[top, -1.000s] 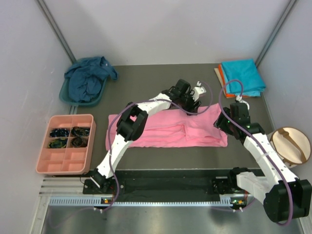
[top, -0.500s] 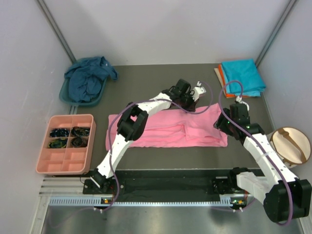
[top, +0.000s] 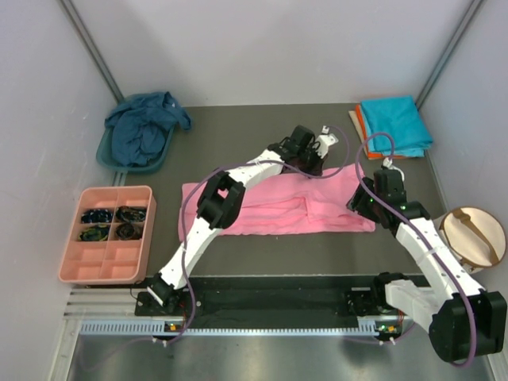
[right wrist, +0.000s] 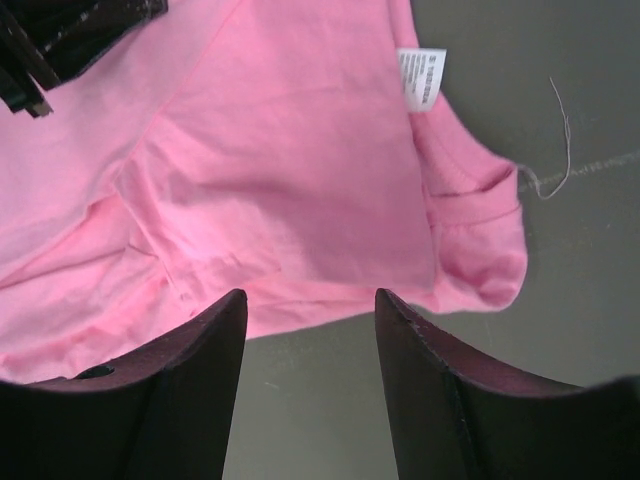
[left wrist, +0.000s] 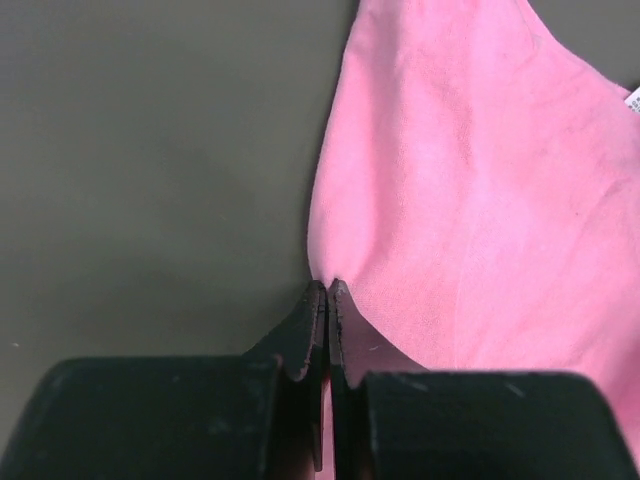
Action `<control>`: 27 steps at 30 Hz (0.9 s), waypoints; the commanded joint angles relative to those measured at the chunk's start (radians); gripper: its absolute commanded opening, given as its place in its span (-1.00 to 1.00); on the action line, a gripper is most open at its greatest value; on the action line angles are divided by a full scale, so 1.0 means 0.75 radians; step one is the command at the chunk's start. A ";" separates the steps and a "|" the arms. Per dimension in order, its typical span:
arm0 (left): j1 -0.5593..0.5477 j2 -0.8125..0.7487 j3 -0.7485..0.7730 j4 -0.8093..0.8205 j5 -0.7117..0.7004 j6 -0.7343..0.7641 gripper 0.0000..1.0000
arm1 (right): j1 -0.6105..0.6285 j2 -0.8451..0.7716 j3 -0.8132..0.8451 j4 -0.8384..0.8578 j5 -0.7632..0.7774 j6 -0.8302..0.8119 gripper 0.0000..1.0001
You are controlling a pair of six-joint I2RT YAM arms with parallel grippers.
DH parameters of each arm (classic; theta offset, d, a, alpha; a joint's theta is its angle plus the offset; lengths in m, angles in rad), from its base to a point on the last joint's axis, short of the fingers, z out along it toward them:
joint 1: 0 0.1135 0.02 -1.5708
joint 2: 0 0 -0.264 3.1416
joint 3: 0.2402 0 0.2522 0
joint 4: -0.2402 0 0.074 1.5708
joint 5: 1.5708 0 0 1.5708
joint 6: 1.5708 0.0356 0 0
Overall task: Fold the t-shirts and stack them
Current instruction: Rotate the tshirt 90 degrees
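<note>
The bright pink t-shirt lies spread across the middle of the table. My left gripper is at its far edge, and in the left wrist view the gripper is shut on a pinch of the pink cloth. My right gripper hovers at the shirt's right end. In the right wrist view the right gripper stands open over the pink hem with nothing between its fingers. A folded turquoise t-shirt rests on an orange one at the back right. The navy t-shirt is bunched at the back left.
A teal basin holds the navy shirt. A salmon compartment tray stands at the left with small dark items in it. A round wooden dish sits at the right edge. The pink shirt has a white label.
My left gripper has shut on the pink shirt's far edge and drawn it slightly toward the back right. The shirt has shifted a little rightward. The right gripper has hardly moved.
</note>
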 commanded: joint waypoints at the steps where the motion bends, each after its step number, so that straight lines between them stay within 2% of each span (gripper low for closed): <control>1: 0.030 0.100 0.075 0.012 -0.163 -0.112 -1.00 | 0.011 -0.022 -0.007 0.030 -0.019 0.016 0.09; 10: 0.210 0.100 0.077 0.208 -0.245 -0.464 -1.00 | 0.009 0.000 -0.019 0.049 -0.036 0.022 0.09; 19: 0.443 0.131 0.120 0.313 -0.429 -0.808 -1.00 | 0.011 -0.004 -0.054 0.061 -0.052 0.045 0.09; 22: 0.514 0.133 0.124 0.335 -0.519 -0.979 -1.00 | 0.011 -0.006 -0.068 0.071 -0.060 0.055 0.09; 27: 0.586 0.127 0.135 0.335 -0.650 -1.125 -1.00 | 0.011 -0.008 -0.088 0.093 -0.074 0.082 0.08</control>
